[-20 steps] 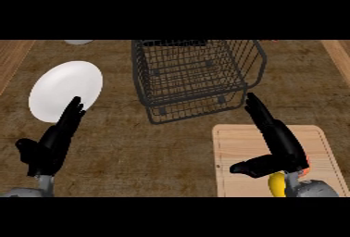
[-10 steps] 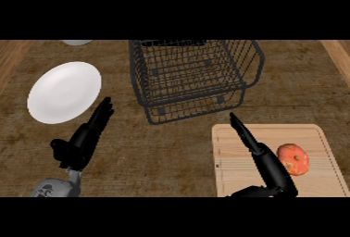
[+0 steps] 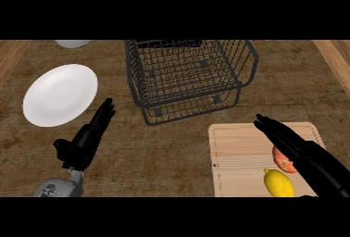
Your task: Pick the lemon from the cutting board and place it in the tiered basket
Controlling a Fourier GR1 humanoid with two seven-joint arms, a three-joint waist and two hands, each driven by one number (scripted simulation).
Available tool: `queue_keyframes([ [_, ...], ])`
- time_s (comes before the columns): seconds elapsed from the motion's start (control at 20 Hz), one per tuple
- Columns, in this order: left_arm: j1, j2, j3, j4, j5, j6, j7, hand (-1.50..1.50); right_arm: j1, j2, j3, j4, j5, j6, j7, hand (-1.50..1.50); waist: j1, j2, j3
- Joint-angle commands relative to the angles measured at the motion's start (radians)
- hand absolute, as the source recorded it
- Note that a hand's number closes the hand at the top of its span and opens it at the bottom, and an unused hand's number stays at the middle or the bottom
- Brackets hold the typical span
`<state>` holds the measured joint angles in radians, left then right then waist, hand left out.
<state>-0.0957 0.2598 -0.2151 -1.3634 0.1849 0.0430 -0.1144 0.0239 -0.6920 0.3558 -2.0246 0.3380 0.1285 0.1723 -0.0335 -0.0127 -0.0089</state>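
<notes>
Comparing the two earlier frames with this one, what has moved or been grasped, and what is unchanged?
The right hand has shifted rightward over the cutting board, uncovering the lemon beside a reddish fruit. Nothing is grasped; its fingers are straight. The left hand stays open beside the plate. The tiered basket, plate and board have not moved.

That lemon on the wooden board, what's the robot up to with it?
Nothing is held yet. The lemon lies on the cutting board beside a reddish fruit. The right hand stretches over the board with straight fingers, right next to both fruits. The left hand is open over the counter, below a white plate. The wire tiered basket, where the lemon should go, stands behind the board.
</notes>
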Motion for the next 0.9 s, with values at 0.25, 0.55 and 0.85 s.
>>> queue_keyframes([
  [0.25, -0.012, -0.029, -0.023, -0.014, -0.025, 0.025, 0.026, 0.00, 0.051, -0.308, 0.068, -0.359, 0.108, 0.352, 0.389, -1.50, 0.001, 0.002, 0.004],
  [0.55, -0.025, -0.032, -0.005, 0.025, -0.034, -0.018, -0.014, 0.00, -0.003, -0.182, 0.147, -0.497, 0.069, 0.484, 0.740, -1.50, 0.028, 0.012, 0.007],
  [0.85, -0.004, -0.028, 0.017, 0.011, -0.038, -0.039, -0.020, 0.00, -0.050, -0.097, 0.132, -0.422, 0.151, 0.444, 0.733, -1.50, 0.032, 0.011, 0.008],
])
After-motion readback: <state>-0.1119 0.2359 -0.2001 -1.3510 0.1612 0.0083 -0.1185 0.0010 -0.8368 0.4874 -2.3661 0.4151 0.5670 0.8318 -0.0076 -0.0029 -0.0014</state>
